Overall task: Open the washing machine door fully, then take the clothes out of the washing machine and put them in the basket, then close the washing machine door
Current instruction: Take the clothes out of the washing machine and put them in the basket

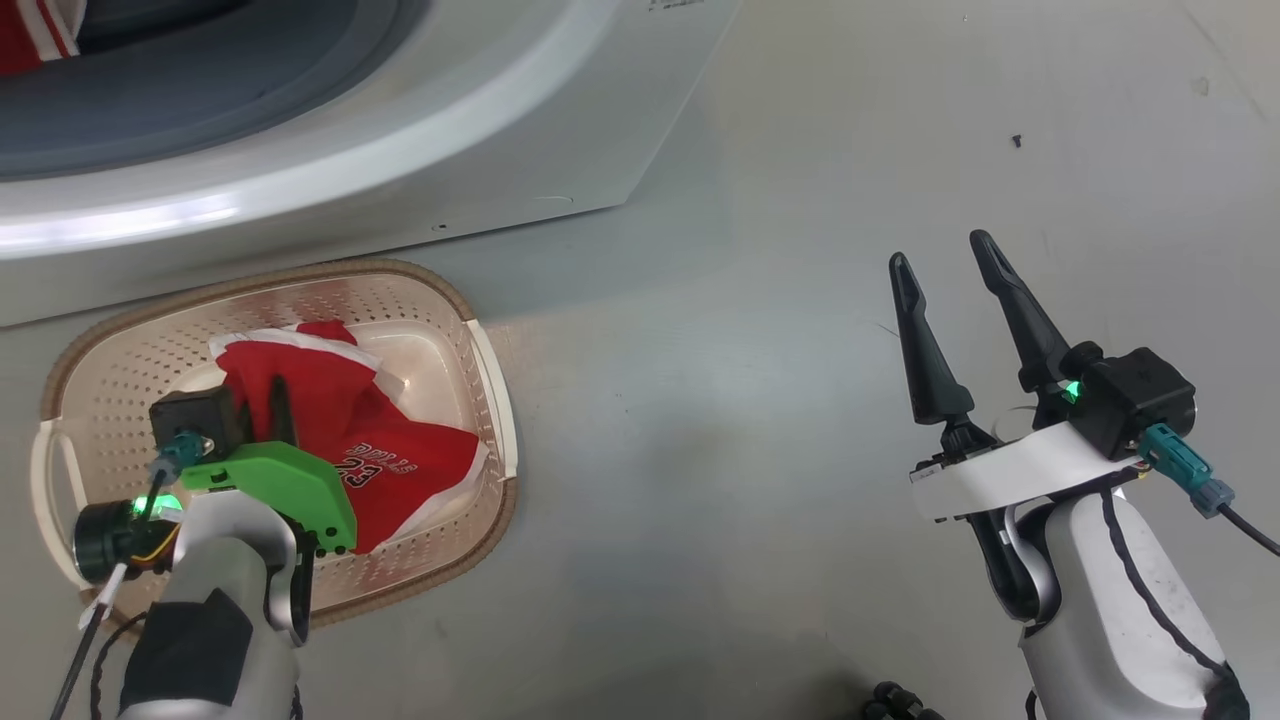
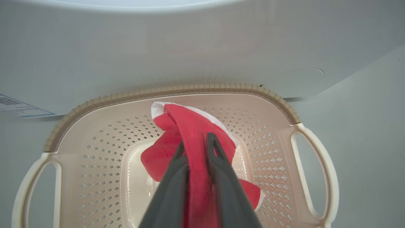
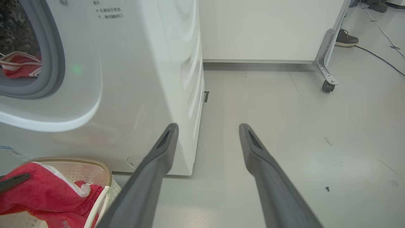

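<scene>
Washing machine (image 1: 400, 150) has more red clothes (image 1: 30, 35) in its mouth, basket (image 1: 300, 272) just in front, red shirt (image 1: 400, 440) draped into the basket's middle, pinched lengthwise in the left gripper (image 2: 196, 141), right gripper (image 1: 938, 249) spread wide, well off.

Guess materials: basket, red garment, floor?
Basket: looks like moulded plastic, cream, slight sheen; diamond perforations, one-piece loop handles; brown rim woven-look, probably plastic too.
Red garment: soft matte sports fabric, possibly mesh knit; it drapes and folds.
Floor: smooth grey, semi-gloss, maybe coating or vinyl; soft reflections, scuffs.
</scene>
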{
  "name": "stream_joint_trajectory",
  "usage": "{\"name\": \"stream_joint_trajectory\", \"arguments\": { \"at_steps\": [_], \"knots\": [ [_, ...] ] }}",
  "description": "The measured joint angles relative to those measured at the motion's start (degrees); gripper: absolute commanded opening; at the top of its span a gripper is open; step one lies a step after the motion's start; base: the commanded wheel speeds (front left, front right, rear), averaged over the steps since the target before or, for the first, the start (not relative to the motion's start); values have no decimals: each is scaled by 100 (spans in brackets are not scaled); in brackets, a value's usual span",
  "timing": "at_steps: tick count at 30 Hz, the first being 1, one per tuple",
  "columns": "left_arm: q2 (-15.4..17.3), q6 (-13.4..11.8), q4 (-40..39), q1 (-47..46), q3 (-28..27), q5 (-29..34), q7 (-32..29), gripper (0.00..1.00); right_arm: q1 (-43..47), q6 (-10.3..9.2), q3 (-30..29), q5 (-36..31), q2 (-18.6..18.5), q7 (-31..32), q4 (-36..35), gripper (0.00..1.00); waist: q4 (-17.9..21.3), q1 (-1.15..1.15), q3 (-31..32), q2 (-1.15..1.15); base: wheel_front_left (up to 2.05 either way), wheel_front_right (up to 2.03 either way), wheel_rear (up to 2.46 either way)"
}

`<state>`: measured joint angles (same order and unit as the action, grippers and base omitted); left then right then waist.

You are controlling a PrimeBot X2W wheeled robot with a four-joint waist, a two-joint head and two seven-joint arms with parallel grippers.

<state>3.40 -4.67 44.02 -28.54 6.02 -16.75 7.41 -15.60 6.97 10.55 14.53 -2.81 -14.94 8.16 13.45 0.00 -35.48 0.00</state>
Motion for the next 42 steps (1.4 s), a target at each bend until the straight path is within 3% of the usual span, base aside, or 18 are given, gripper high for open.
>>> {"name": "stream_joint_trajectory", "arguments": {
  "at_steps": [18, 26, 32, 42],
  "knots": [
    [-88, 97, 312, 5, 111, -29, 678, 100, 112, 1, 133, -1, -1, 0, 260, 100, -325, 0, 739, 0, 0, 0, 0],
    [-119, 146, -249, 53, 169, 12, 704, 100, 358, 1, 182, -10, -1, 1, 419, 100, -545, 0, 1234, 0, 0, 0, 0],
    [-136, 145, -1090, 225, 166, 70, 703, 100, 579, 1, 212, -24, -1, 1, 539, 100, -700, 0, 1636, 0, 0, 0, 0],
    [-143, 145, -2000, 931, 298, 226, 704, 100, 900, 1, 157, -55, 0, 1, 635, 100, -900, 0, 2302, 0, 0, 0, 0]
  ]
}}
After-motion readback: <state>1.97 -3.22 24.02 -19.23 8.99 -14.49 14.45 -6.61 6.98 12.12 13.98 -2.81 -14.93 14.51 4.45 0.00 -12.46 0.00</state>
